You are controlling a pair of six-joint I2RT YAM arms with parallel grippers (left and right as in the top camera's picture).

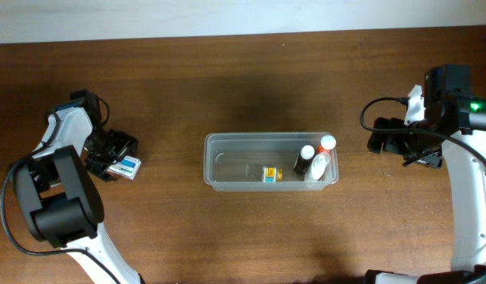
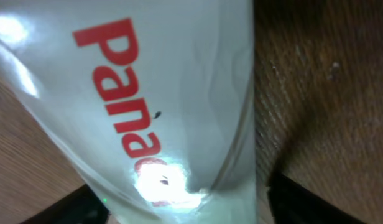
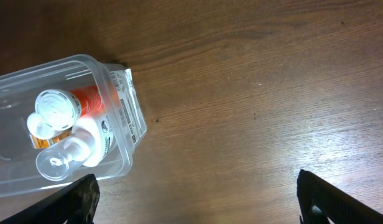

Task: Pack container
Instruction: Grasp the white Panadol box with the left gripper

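Observation:
The clear plastic container [image 1: 227,139] stands mid-table. It holds a red bottle with a white cap, a white bottle, a dark bottle [image 1: 301,166] and a small yellow box [image 1: 269,174]. My left gripper [image 1: 109,155] is down at the far left, open, around a white and blue box [image 1: 129,167]. In the left wrist view that box [image 2: 154,93] shows red letters and fills the space between the fingers [image 2: 179,208]. My right gripper [image 1: 385,140] is open and empty, right of the container. In the right wrist view its fingers [image 3: 196,199] are over bare wood beside the container's corner [image 3: 120,163], and the bottles [image 3: 67,134] show inside.
The table is dark brown wood [image 1: 251,79]. A barcode label [image 3: 126,106] is on the container's end wall. The arm bases and cables stand at the left [image 1: 57,197] and right [image 1: 468,181] sides.

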